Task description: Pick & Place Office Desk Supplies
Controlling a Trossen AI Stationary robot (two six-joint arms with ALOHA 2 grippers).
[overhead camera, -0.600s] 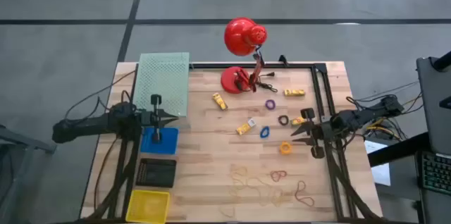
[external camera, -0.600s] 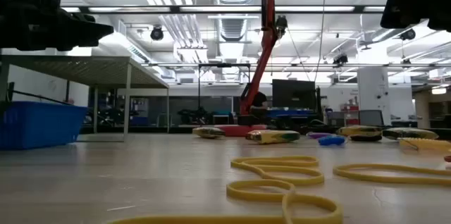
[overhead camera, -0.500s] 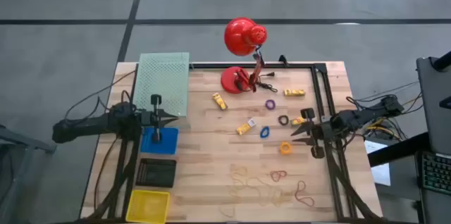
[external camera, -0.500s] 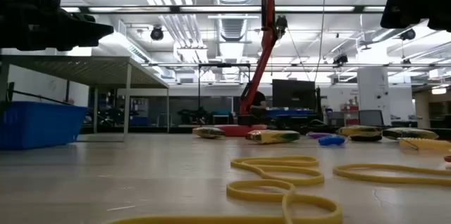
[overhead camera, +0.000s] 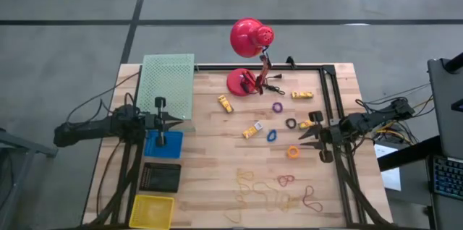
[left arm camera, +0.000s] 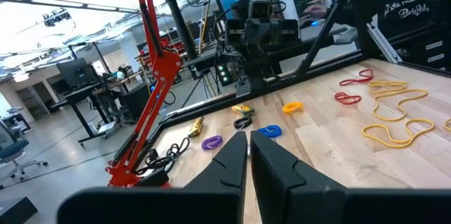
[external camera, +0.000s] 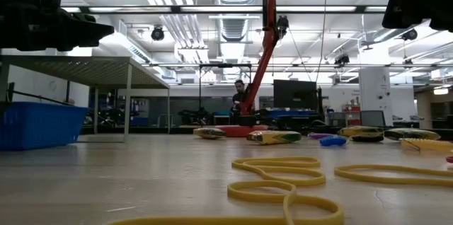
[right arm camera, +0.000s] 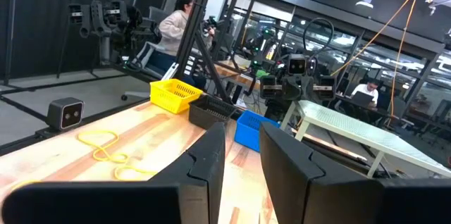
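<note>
Small supplies lie loose on the wooden table. In the high view there are yellow pieces (overhead camera: 226, 104) (overhead camera: 252, 130) (overhead camera: 302, 95), a purple ring (overhead camera: 277, 107), a black ring (overhead camera: 291, 123), a blue ring (overhead camera: 272, 136) and an orange ring (overhead camera: 292, 151). Tan rubber bands (overhead camera: 255, 184) and red rubber bands (overhead camera: 287, 180) lie flat near the near edge. My left gripper (overhead camera: 176, 121) hovers shut at the table's left side, above the blue box. My right gripper (overhead camera: 302, 137) hovers slightly open at the right side, beside the orange ring. Neither touches anything.
A red desk lamp (overhead camera: 247, 39) stands by its base (overhead camera: 241, 82) at the far edge. On the left are a green mesh tray (overhead camera: 168, 85), a blue box (overhead camera: 163, 145), a black box (overhead camera: 160, 177) and a yellow bin (overhead camera: 152, 210). Black frame rails (overhead camera: 329, 92) run along the right.
</note>
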